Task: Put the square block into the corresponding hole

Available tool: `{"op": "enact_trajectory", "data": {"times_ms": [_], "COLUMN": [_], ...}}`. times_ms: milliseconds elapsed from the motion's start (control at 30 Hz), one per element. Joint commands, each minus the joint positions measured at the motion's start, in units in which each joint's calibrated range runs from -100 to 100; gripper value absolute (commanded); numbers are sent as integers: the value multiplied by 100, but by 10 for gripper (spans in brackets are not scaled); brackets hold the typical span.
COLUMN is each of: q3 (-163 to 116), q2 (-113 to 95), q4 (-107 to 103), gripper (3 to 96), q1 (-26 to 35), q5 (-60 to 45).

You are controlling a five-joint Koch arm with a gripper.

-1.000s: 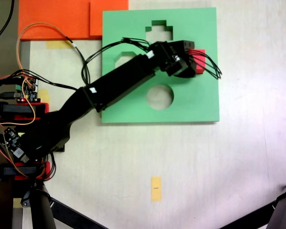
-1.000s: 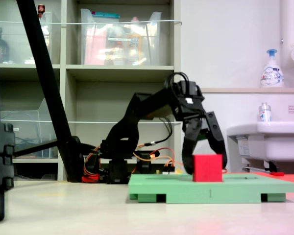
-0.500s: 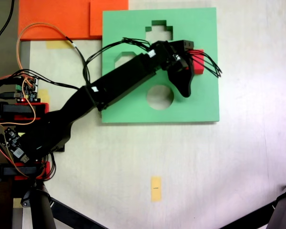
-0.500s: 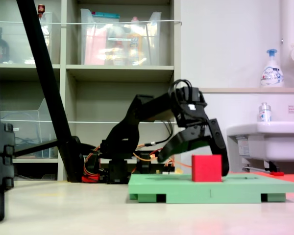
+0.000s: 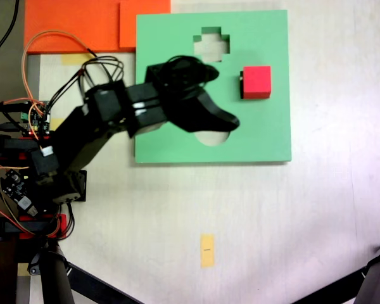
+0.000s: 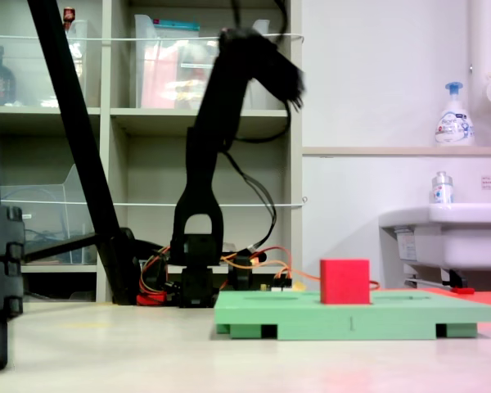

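Gripper (image 5: 218,119) up high off the board, empty, jaw state can't tell, and the square block (image 5: 257,82) sits proud at the green board's (image 5: 266,133) 3 o'clock w/ hole edge (image 5: 241,83) showing, so you risk it tipping out, not seated.

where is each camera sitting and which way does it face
First exterior view: overhead, looking straight down on the green board; the arm reaches in from the first exterior view's left, gripper above the board.
Second exterior view: near tabletop level, side-on to the board's edge; arm raised high, shelves behind.
Both show the red block.
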Motion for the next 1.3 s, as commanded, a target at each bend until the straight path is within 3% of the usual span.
{"op": "enact_trajectory", "data": {"times_ms": [33,167,300,400,500,533,733,1000,1300], "q3": [304,-65,-2218,-5618,-9008,-9795,-13564,-16854,-16874], "q2": [-551,-216,-775,-2493,-4071,-4350,-5426,-6613,-7018], "q4": [288,327,924,3456,7154,8001,10168,10476,9484], "gripper": [677,675,677,674,502,489,489,483,486], "q1": [-366,-879,-1187,-1255,-1343,-1343,-1270,-1148,-1143], "q5": [-645,-943,-977,-1060,-1470,-1543,-2139,-2574,-2838]}}
